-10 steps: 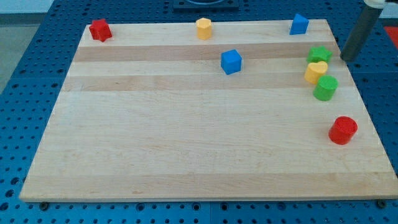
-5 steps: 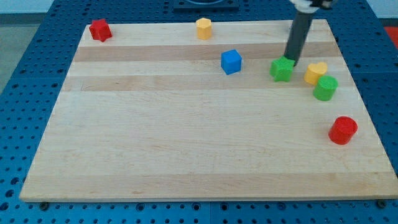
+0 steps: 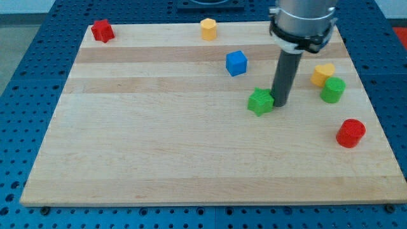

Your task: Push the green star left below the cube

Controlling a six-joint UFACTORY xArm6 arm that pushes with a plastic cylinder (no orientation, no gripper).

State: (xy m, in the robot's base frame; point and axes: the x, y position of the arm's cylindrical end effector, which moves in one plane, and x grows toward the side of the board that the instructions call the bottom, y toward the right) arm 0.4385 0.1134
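Observation:
The green star [image 3: 260, 101] lies on the wooden board [image 3: 159, 140], below and a little to the right of the blue cube [image 3: 236, 63]. My tip [image 3: 279, 104] stands against the star's right side, touching it. The rod rises from there toward the view's top and hides the blue block that stood at the board's top right.
A yellow heart-shaped block [image 3: 323, 74] and a green cylinder [image 3: 332, 90] sit together at the right. A red cylinder [image 3: 350, 133] lies below them. A red block [image 3: 102, 30] is at the top left and a yellow block [image 3: 208, 28] at the top middle.
The tip has moved left and down across the board, pushing the green star from beside the yellow heart to a spot below and right of the blue cube.

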